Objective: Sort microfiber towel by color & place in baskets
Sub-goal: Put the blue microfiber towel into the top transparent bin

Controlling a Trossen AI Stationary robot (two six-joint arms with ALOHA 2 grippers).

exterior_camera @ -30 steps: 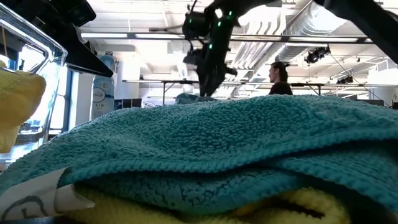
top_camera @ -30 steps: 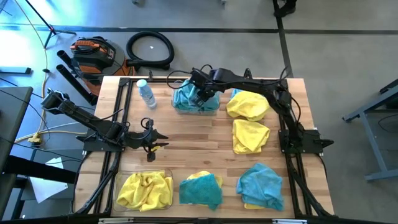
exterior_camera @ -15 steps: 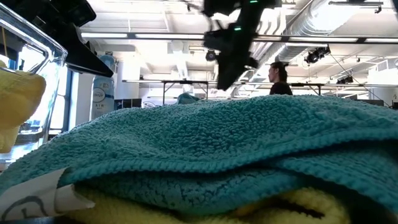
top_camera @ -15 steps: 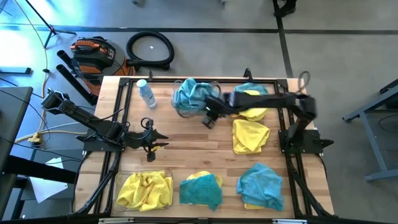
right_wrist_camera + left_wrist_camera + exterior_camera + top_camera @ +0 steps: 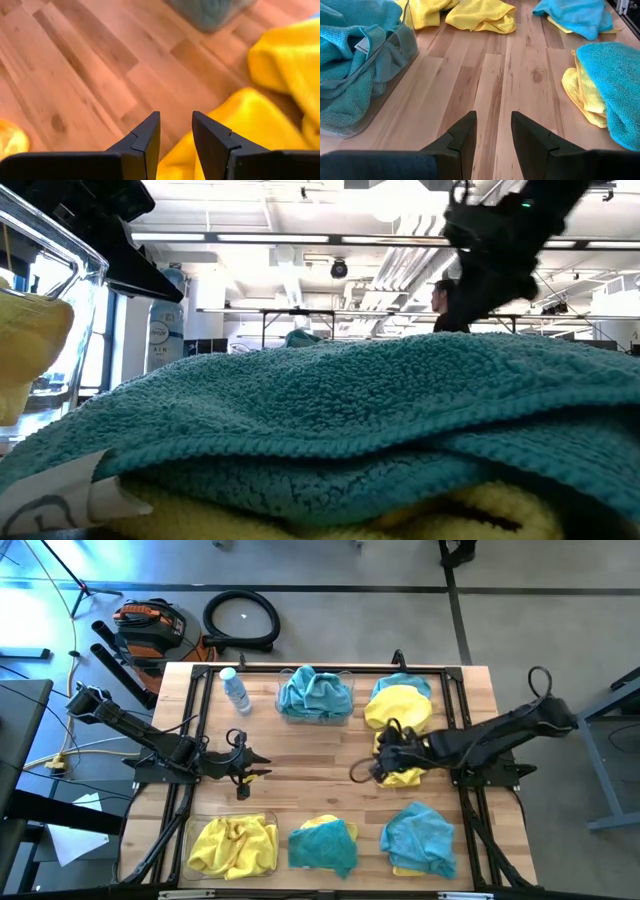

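The right gripper (image 5: 378,750) hovers at mid-table just beside a crumpled yellow towel (image 5: 403,759), fingers (image 5: 212,142) narrowly parted and empty; the left gripper (image 5: 250,764) waits at the table's left, likewise narrowly parted and empty. Blue towels (image 5: 316,693) fill the far basket (image 5: 343,716), yellows (image 5: 234,844) the near one (image 5: 192,828) — none has a clear long axis. A white tag (image 5: 362,45) shows on a blue towel — its print is unreadable.

At the upper left of the high view we see an orange and black shop vacuum (image 5: 148,624) on the grey floor, with a coiled black hose (image 5: 241,619) just to its right. A small air freshener bottle (image 5: 235,691) stands on the wooden table (image 5: 310,770) near its upper left corner. In the low view, right of centre, a person (image 5: 449,307) stands far back in the room.
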